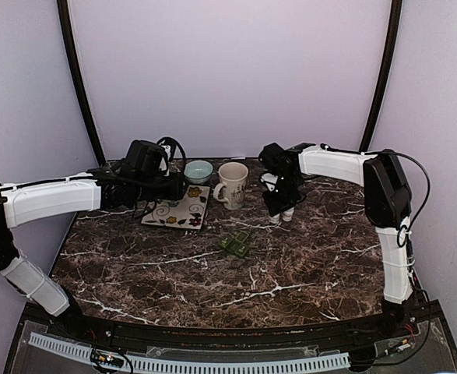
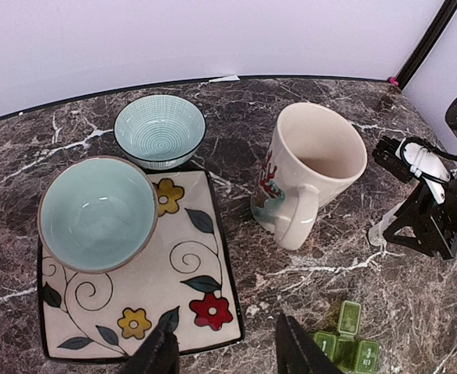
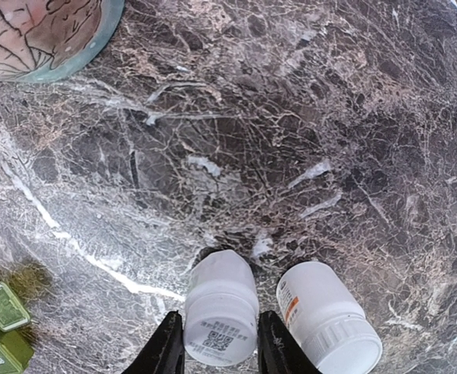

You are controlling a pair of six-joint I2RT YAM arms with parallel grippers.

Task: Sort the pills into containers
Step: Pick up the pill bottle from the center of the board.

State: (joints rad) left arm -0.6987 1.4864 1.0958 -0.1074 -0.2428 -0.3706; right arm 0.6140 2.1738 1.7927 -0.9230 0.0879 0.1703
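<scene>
**Right arm at the pill bottles, left arm waiting over the containers.**

The near white bottle (image 3: 220,308) appeared to stand upright on the marble table (image 1: 174,273), to the right of the mug (image 1: 232,183), with a code label on its top face. A second bottle (image 3: 329,319) with a ribbed cap stood just beside it on the right. The two did not clearly touch.

The right gripper (image 3: 221,341) sat astride the near bottle, one finger close against each side of its upper body. Whether the jaws were pressing on the bottle or only flanking it could not be told from the wrist view.

The green pill organiser (image 1: 236,244) lay apart on the table, toward the front and left of the bottles, with some lids seemingly raised.

Further left stood the mug, a small ribbed bowl (image 2: 159,131) and a pale-blue bowl (image 2: 97,212). The pale-blue bowl rested on the back left corner of the flowered plate (image 2: 174,296). All three vessels looked empty.

The left gripper (image 2: 228,354) hung above the plate's near edge with its jaws apart and nothing between them.

Handling, as a judgement:
- **Weight and stiffness:** the bottle was probably rigid plastic and light.
- **Surface:** its smooth round wall could let it twist or slide in a loose pinch.
- **Hold:** the soundest grip would be square across the body below the cap, which leaves the cap free for the other arm.
- **Risks:** the close neighbour could be tipped by a sideways move, and any pills inside would shift when the bottle was tilted.
</scene>
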